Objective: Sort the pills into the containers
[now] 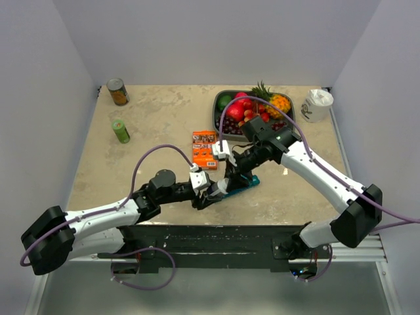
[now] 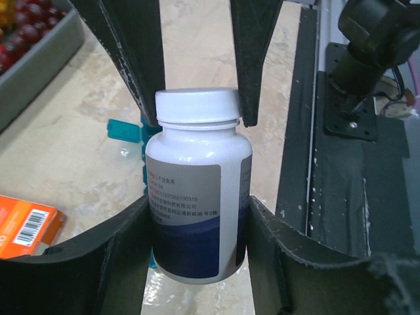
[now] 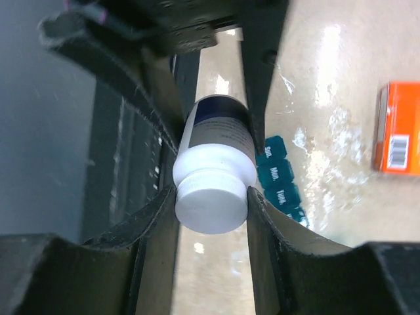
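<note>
Where your two arms meet near the front of the tabletop [image 1: 131, 164] in the top view, the teal organiser strip [image 1: 247, 181] lies flat just below them, close to the orange box [image 1: 204, 149]. From the left wrist, your left pincer [image 2: 200, 210] sits half closed, gripping the white bottle [image 2: 197, 164] by its body. From the right wrist, your right pincer [image 3: 213, 197] clamps the cap [image 3: 211, 211], both fingers touching it, with the strip just beside.
</note>
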`<state>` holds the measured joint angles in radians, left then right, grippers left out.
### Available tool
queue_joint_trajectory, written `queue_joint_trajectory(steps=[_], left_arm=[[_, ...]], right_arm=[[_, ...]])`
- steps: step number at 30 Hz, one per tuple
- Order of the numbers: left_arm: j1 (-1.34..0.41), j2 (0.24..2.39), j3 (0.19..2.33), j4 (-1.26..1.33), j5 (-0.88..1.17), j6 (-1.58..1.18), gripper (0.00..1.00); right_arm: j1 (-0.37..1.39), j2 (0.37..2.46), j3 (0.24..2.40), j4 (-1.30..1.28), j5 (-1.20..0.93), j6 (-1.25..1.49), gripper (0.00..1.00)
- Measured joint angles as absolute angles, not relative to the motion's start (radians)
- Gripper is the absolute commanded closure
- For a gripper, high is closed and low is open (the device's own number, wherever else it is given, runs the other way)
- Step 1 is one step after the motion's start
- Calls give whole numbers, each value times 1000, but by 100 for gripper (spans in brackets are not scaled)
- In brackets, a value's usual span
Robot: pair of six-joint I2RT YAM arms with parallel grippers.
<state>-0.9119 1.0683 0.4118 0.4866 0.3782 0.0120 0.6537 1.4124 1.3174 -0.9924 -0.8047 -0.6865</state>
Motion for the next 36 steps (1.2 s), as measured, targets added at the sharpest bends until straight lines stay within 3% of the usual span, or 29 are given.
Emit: queue_joint_trajectory(steps=[5,12,17,21,36], left_arm=[[-912,1082,412,467,418,11,100],[-909,1079,412,506,420,7,100],[-909,1076,411,526,437,-9,100],[-908,1073,400,556,479,-51,100],[-817,1212,379,904,933,-387,100]], right_arm=[[683,1435,1340,-1089,-792,-987,94],[694,1453,1417,-1171,-778,-1137,92],[694,1452,1442,-1213,-785,-1198,79],[696,1452,1448,-1257,-812,-1285,79],[803,1355,1441,-1295,-831,-1356,76]])
